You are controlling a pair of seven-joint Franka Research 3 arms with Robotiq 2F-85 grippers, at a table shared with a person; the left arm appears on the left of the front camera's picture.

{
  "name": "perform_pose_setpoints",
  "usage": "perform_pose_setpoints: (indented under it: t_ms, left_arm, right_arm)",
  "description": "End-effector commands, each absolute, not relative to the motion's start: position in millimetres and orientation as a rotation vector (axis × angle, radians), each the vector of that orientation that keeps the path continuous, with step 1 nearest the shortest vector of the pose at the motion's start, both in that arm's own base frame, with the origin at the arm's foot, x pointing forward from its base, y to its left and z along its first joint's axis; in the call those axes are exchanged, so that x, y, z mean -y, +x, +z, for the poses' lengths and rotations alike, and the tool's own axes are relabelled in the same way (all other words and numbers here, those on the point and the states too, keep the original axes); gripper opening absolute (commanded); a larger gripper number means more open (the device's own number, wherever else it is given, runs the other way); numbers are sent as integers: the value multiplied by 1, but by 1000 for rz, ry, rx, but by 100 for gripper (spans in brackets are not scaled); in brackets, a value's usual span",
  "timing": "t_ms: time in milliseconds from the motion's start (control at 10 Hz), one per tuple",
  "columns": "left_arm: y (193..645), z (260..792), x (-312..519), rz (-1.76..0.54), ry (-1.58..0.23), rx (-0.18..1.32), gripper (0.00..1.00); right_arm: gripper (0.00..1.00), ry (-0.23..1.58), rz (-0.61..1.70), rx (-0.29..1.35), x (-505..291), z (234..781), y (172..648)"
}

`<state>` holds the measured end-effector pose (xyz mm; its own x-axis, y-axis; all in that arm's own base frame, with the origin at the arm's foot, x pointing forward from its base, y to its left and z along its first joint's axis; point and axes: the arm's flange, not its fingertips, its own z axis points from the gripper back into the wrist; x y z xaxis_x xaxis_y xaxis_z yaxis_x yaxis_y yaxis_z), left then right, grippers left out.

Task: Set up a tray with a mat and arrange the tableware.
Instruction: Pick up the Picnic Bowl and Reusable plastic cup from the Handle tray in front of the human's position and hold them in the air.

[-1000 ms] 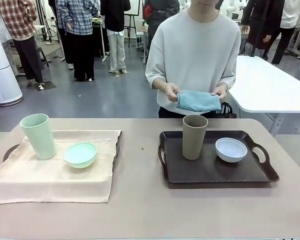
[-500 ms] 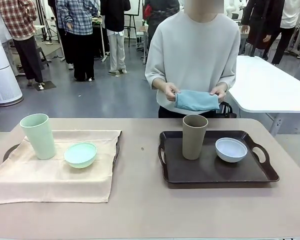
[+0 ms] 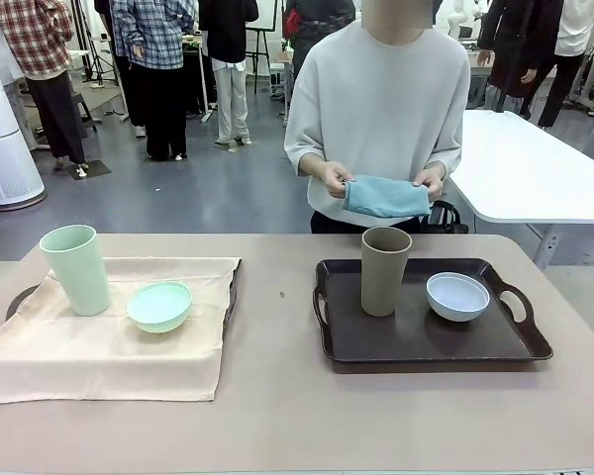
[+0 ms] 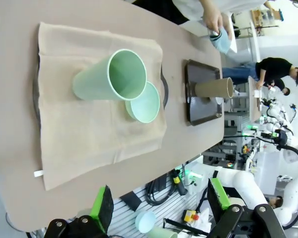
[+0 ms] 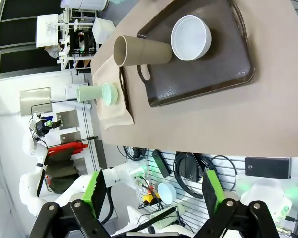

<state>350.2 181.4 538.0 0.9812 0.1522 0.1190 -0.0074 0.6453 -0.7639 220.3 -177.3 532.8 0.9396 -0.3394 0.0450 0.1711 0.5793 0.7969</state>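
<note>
Front view is showing the person (image 3: 381, 109) edging the folded blue mat (image 3: 384, 197) leftward behind the matless brown tray (image 3: 426, 346), while the left gripper (image 4: 160, 200) and right gripper (image 5: 154, 191) are hanging wide open, empty.

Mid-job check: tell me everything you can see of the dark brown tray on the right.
The dark brown tray is rectangular with rounded corners, a raised rim and a cut-out handle at each short end; it looks like smooth plastic. It lies flat on the table, with no mat in it. The tan tumbler stands upright on it, the white bowl beside it, apart.
</note>
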Motion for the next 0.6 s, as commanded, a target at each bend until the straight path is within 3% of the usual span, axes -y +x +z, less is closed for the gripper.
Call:
perform_pose_setpoints:
  t_ms: [0, 500]
  left_arm:
    - [350, 538, -182, 92, -868, 185, 100]
    - [350, 538, -182, 92, -868, 185, 100]
  right_arm:
    - [100, 916, -283, 204, 179, 533, 219]
    - [100, 916, -283, 204, 179, 533, 219]
